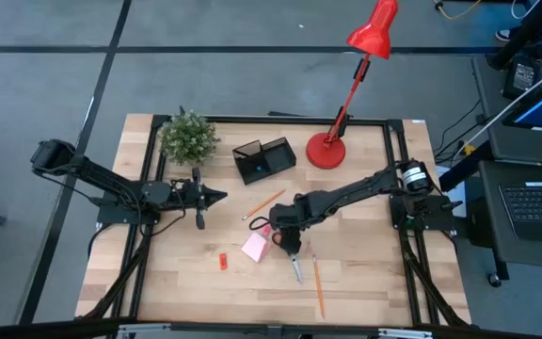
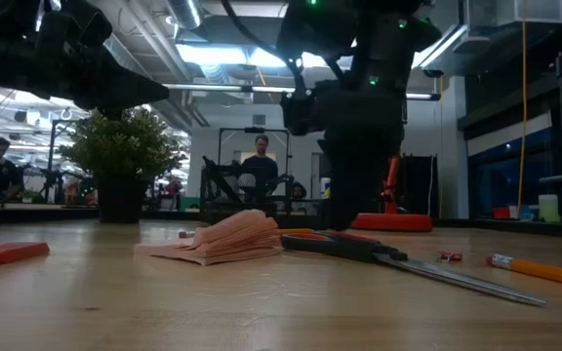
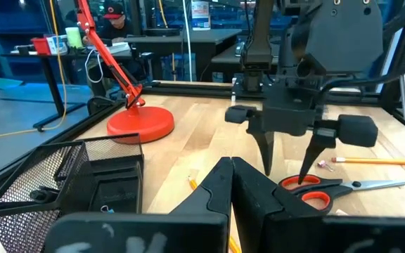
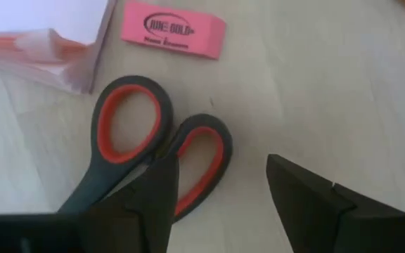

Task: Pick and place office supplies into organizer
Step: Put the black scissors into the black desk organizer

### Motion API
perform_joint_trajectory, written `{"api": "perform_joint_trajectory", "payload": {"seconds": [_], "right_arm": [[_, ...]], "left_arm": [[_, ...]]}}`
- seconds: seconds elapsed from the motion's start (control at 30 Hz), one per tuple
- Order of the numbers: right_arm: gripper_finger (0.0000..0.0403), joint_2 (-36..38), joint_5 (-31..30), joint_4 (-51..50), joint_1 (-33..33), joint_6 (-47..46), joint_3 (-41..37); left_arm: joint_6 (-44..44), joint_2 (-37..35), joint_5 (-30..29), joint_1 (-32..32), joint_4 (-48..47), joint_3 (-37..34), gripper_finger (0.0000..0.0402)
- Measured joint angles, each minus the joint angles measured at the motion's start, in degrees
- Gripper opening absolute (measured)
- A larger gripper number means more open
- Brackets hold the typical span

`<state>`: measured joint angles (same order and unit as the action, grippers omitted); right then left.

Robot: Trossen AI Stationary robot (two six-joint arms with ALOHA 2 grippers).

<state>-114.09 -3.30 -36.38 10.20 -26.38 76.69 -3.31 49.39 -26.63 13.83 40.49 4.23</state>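
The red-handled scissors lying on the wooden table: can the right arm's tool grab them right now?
Probably yes. The right tool hangs open just above the red-handled scissors with nothing between them; the pink eraser and note pad lie off to the side.
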Motion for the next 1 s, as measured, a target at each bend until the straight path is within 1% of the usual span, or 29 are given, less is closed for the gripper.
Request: {"api": "perform_joint_trajectory", "payload": {"seconds": [0.23, 1.0], "right_arm": [[0.022, -1.0, 0.17, 0.28, -0.25, 0.05, -0.09], [0.022, -0.45, -0.03, 0.65, -0.66, 4.36, 0.28]], "left_arm": [[0.0, 0.0, 0.0, 0.02, -0.02, 0.0, 0.0002], [0.0, 0.0, 0.83, 0.02, -0.48, 0.0, 0.0001]]}}
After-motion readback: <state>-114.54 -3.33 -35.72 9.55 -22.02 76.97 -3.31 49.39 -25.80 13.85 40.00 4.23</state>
